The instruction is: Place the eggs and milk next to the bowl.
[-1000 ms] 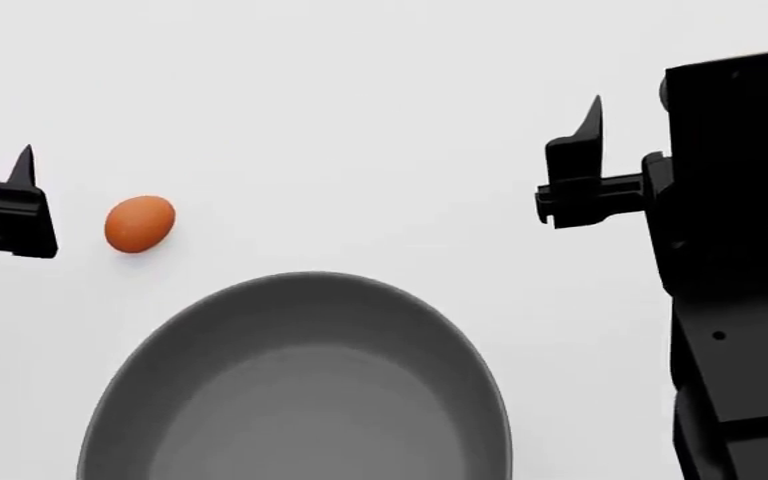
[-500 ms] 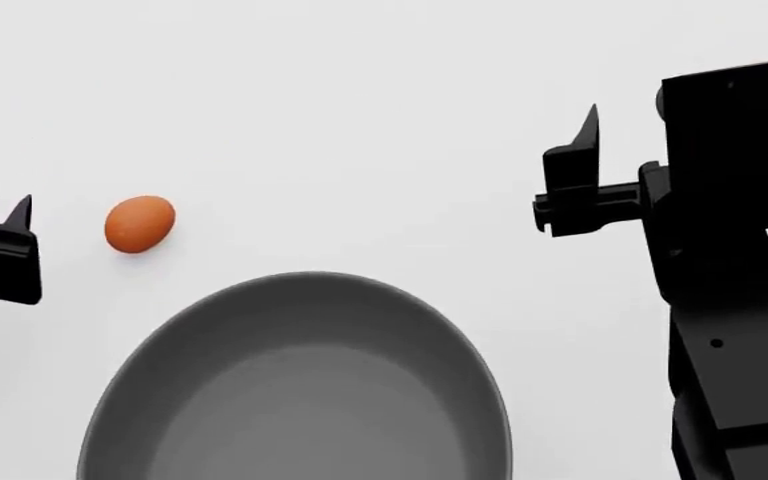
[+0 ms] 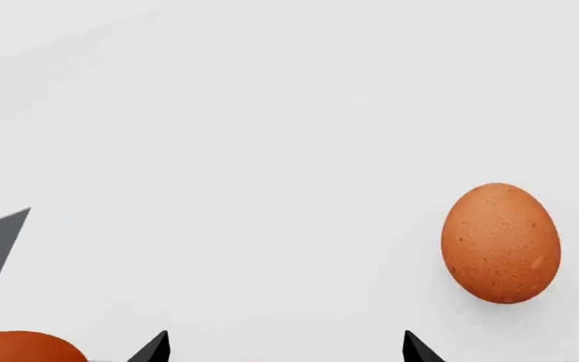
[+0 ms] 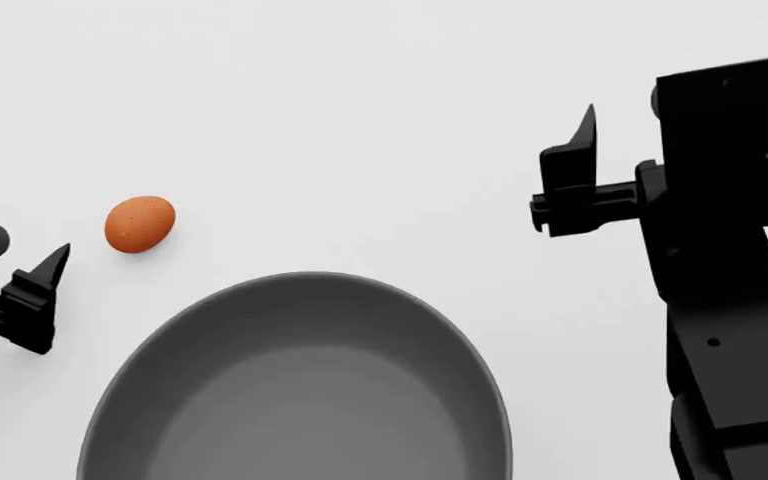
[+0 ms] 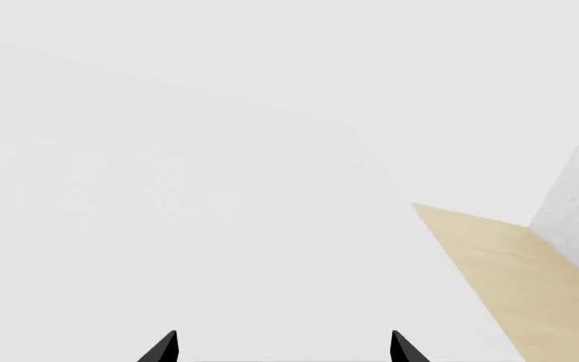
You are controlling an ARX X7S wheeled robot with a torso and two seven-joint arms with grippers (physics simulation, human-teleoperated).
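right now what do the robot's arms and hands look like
Both are matte black. The right hand has flat, pointed, blade-like fingers on a ridged crossbar, backed by a boxy black arm with small screw dots. The left hand looks alike. No cables or markings visible.

Bright, even, diffuse light fills all three views, with no single visible source. The white table (image 4: 357, 120) is nearly washed out, its surface without texture or glare. Shadows are faint: a soft grey smudge under the egg (image 3: 500, 243) in the left wrist view. The bowl (image 4: 297, 385) shades smoothly from a dark rim to a slightly lighter matte inside, without highlights. Edges render crisp, with no blur or visible lens distortion. The black arms show almost no surface detail
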